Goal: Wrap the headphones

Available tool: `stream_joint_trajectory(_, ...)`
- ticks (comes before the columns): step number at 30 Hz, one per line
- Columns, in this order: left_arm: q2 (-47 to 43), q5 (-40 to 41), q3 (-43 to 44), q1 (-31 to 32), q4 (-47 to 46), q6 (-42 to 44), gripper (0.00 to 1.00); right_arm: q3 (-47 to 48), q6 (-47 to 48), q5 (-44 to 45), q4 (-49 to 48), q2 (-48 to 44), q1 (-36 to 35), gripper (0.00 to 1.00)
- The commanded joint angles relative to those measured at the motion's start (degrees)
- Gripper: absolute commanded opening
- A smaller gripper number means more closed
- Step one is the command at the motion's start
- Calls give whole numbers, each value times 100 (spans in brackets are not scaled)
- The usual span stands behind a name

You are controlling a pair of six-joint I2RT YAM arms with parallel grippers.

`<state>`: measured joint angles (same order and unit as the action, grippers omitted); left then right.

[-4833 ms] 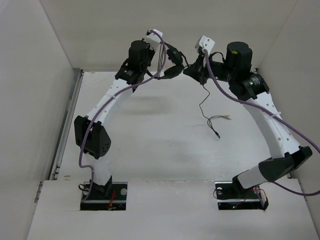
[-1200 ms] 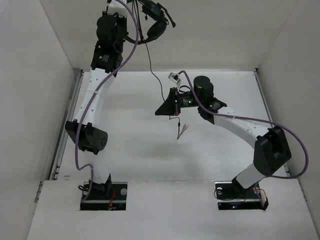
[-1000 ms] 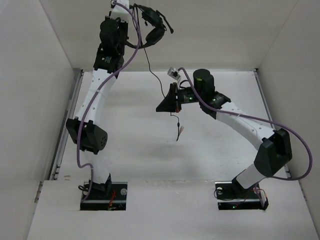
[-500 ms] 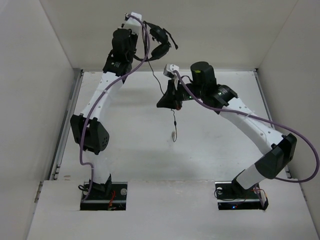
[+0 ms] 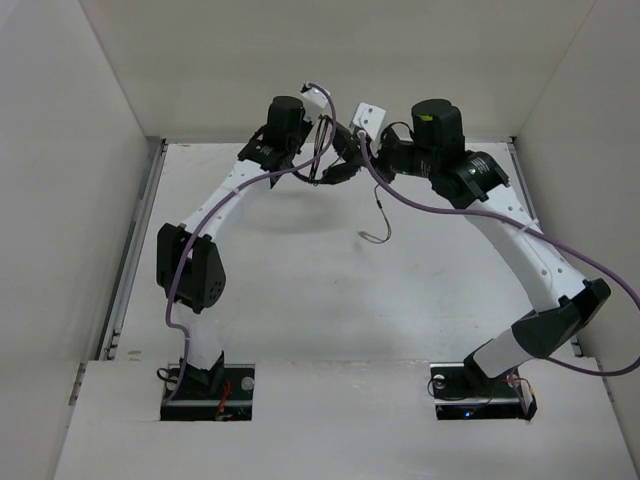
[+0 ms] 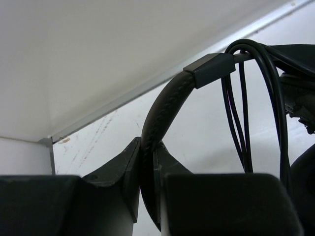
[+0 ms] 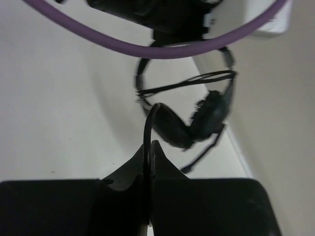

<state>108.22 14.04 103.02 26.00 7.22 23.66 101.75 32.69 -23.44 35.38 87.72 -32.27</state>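
On the headphones (image 7: 170, 129) the headband (image 6: 162, 110) is showing matt black stitched leatherette with a smooth plastic collar, the cable (image 6: 237, 123) is gleaming glossy black, the table (image 5: 300, 300) is looking matt white, scuffed.

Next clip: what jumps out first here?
Both arms meet over the far middle of the table, the headphones held between them. The left gripper clamps the padded headband, with cable loops draped over it; the right gripper pinches that thin cable, whose loose end hangs below.
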Motion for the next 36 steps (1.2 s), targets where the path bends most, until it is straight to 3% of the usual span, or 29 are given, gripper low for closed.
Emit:
stream_joint_trajectory(1,-644,-200,-71,59,94,121,0,336,948,1006,-4,-282,129,0)
stream_joint_trajectory(8,-768,-516,-204,67,630,385,0,196,1574,1869,-416,-396,366,0)
stream_joint_trajectory(14,-1040,-1157,-362,348,886,175,0,-85,1329,2098,-1172,-335,454,0)
stream_joint_trajectory(25,-1471,-2151,-389,893,1150,-573,0,-445,607,1957,-1973,-45,516,0)
stream_joint_trajectory(36,-1954,-2828,24,946,1220,-1214,0,-1043,-368,1352,-2333,96,1394,0)
